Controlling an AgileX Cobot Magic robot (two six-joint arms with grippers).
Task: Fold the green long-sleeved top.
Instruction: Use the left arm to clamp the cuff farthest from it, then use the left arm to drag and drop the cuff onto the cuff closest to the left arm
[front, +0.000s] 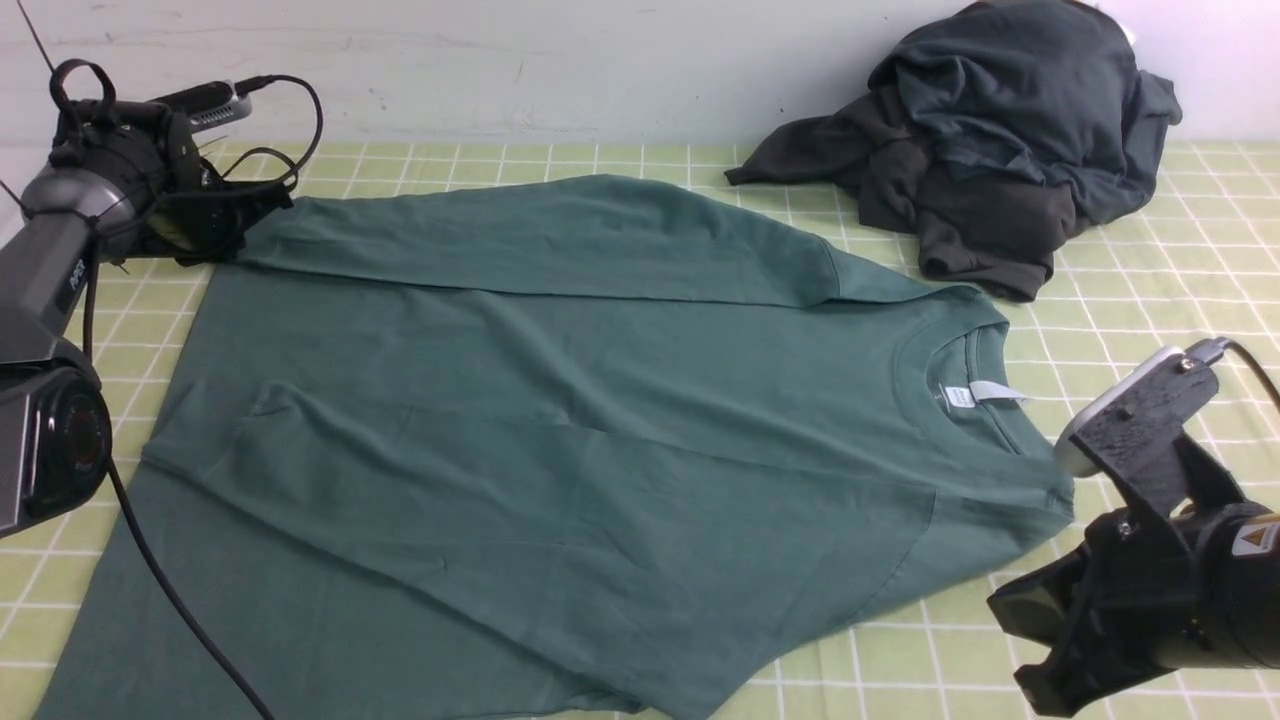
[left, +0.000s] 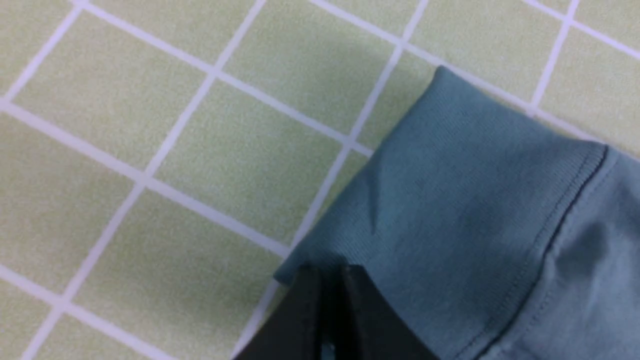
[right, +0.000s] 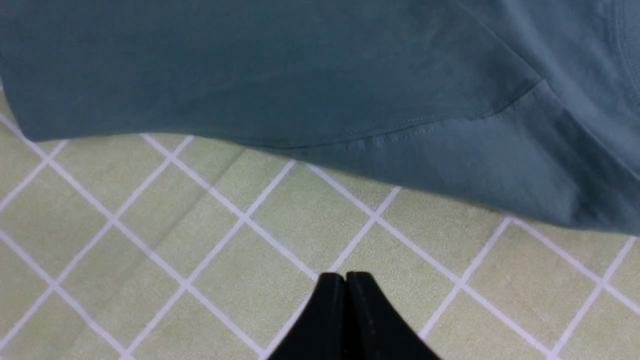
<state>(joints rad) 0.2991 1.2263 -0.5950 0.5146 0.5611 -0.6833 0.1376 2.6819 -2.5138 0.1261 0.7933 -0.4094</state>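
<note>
Your green long-sleeved top (front: 560, 420) lies spread on the checked cloth (right: 300, 225). Your left gripper (left: 330, 280) has its jaws pinched on the sleeve cuff (left: 465, 190). Your right gripper (right: 345, 285), jaws pressed together and empty, sits just short of the top's shoulder edge.

Matt cloth top (front: 560, 400); ribbed cuff (left: 450, 175)

Right gripper (right: 345, 276), jaws together, above checked tablecloth (right: 200, 240), just short of green top (right: 250, 75).
</note>
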